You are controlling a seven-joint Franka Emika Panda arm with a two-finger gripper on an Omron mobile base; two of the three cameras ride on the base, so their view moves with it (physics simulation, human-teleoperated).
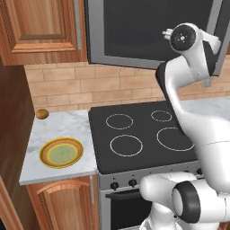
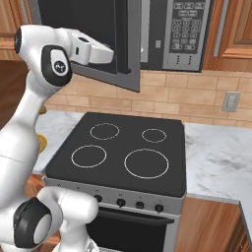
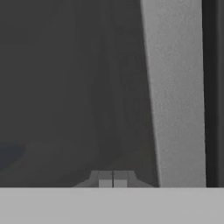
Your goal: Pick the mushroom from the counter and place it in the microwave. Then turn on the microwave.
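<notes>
Jaws (image 3: 113, 179) pressed together, empty, at the microwave (image 2: 189, 34) door (image 3: 65, 87). On the surface (image 1: 67, 128): one plate (image 1: 61, 152), one brown ball (image 1: 42, 114).

Arm reaching up at the open microwave door above the stove

The white arm (image 1: 188, 112) is rising from the near right and bending up toward the microwave (image 1: 148, 31), whose dark glass door is hanging open over the black stovetop (image 1: 143, 134). On the counter (image 1: 67, 123) to the left, a yellow-rimmed plate (image 1: 61, 152) is sitting near, and a round golden-brown ball (image 1: 42, 114) is lying at the far left corner by the brick wall (image 1: 90, 85).
</notes>
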